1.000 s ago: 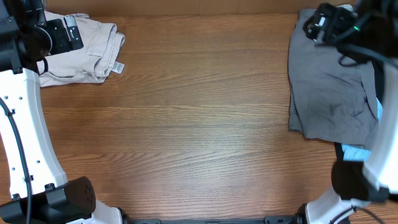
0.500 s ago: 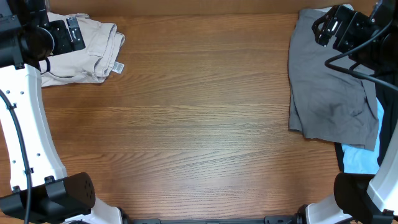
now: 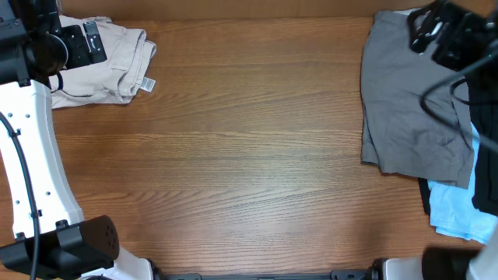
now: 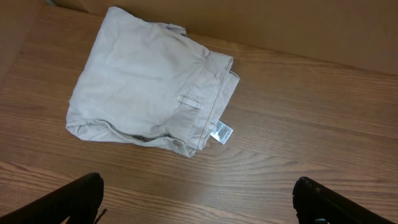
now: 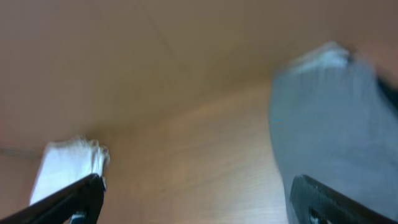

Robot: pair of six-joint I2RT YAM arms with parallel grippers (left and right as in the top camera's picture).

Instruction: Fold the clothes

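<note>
The pale beige shorts lie folded at the table's far left, small white label at the hem; the left wrist view shows them whole. My left gripper is open and empty, held above bare wood just short of them. Grey shorts lie spread at the right, over a light-blue garment and a black garment. My right gripper is open and empty, raised near the grey shorts' far corner; its view is blurred.
The wooden table spans the view, with a brown wall along its far edge. The white left arm runs down the left side. The right arm hangs over the right pile.
My right arm has swung to the right and farther back, still partly over the grey shorts' top, uncovering more light-blue garment. The left arm and the beige shorts have stayed put.
</note>
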